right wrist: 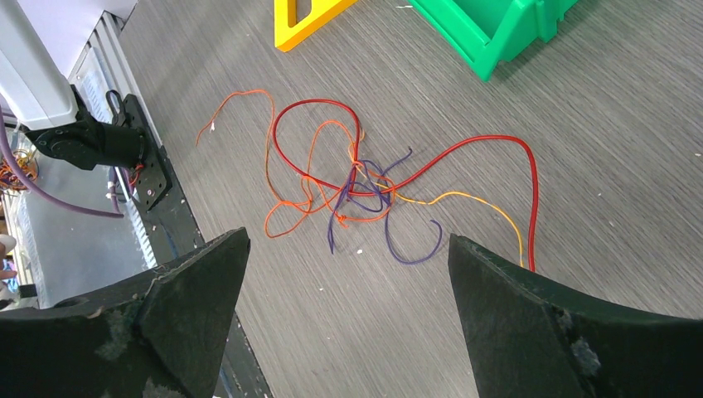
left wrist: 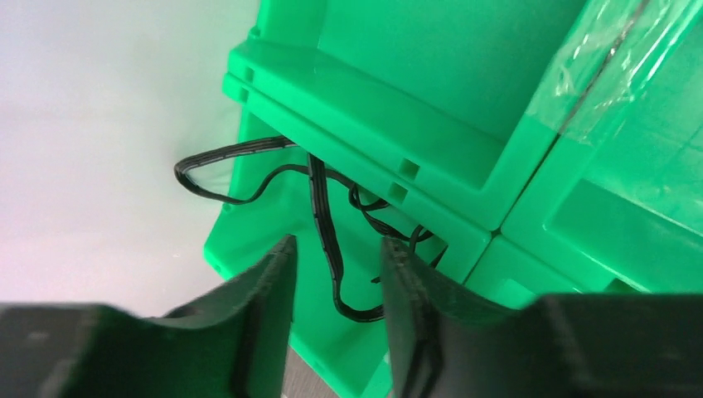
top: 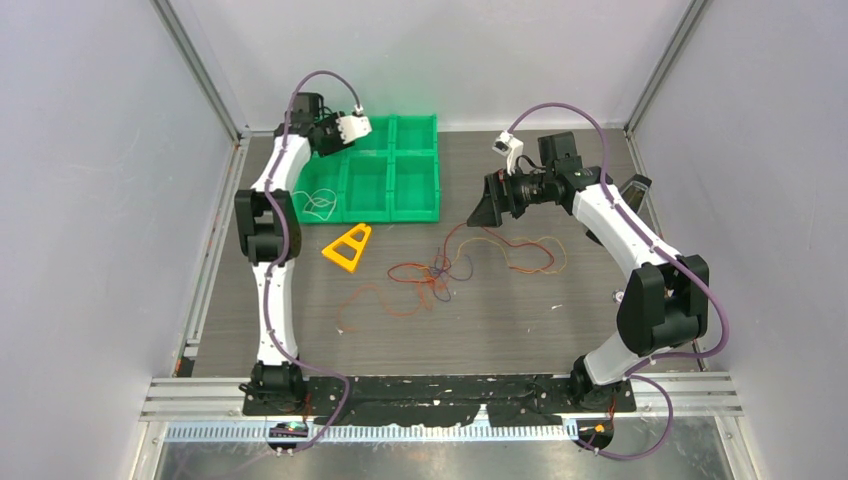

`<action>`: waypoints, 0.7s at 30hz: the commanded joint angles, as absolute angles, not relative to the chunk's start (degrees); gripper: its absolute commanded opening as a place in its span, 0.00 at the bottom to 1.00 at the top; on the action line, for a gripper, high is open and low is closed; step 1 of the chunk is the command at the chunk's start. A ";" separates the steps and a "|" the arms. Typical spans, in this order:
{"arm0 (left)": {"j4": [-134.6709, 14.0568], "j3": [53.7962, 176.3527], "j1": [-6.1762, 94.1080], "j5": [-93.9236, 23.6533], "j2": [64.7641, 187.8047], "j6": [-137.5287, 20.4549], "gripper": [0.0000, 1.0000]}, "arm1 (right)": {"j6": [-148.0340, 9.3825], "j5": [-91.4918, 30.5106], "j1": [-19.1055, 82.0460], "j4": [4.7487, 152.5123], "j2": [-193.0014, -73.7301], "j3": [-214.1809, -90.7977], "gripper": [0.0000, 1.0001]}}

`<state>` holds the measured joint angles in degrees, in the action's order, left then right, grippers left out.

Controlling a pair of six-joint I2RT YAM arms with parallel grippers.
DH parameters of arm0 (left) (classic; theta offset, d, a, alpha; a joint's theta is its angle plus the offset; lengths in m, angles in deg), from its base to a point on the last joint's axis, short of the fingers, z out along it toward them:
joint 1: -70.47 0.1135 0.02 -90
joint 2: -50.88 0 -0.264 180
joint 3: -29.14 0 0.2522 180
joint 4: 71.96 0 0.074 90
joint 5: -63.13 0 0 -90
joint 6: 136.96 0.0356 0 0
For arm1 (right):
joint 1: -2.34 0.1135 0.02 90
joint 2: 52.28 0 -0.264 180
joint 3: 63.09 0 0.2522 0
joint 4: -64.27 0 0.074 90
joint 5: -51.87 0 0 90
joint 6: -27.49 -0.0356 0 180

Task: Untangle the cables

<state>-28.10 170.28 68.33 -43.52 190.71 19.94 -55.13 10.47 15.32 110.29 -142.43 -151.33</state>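
A tangle of thin cables [top: 437, 272] lies on the grey table: red [right wrist: 464, 148], orange [right wrist: 286, 207], purple [right wrist: 410, 257] and yellow [right wrist: 464, 196] strands knotted together [right wrist: 358, 176]. My right gripper [top: 490, 205] hangs above and behind it, jaws wide open and empty [right wrist: 344, 249]. My left gripper [top: 322, 143] is over the back left of the green bin tray [top: 415, 213]. It is open [left wrist: 336, 265]. A black cable [left wrist: 325, 224] draped over the bin's edge [left wrist: 373, 91] shows between its fingers, not gripped. A thin white cable [top: 318, 205] lies in the tray's front left compartment.
A yellow triangular frame [top: 340, 257] lies on the table between the tray and the tangle; it also shows in the right wrist view [right wrist: 283, 25]. A corner of the green tray [right wrist: 497, 25] is in that view too. Grey walls close in both sides.
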 commanded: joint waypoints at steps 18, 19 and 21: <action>-5.46 159.52 66.58 -69.92 153.87 -13.32 0.89 | -43.44 3.26 14.65 120.61 -142.55 -155.47 0.96; -4.43 155.68 65.09 -70.13 151.21 -14.81 0.87 | -42.14 2.43 14.65 122.17 -142.68 -155.64 0.96; -3.28 146.44 60.77 -69.76 145.86 -17.37 0.86 | -40.33 -0.04 14.65 124.60 -143.09 -155.53 0.97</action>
<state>-13.39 158.15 67.35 -63.41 154.05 -7.41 -46.68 5.55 14.90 118.42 -142.46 -152.99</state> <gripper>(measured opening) 0.872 0.963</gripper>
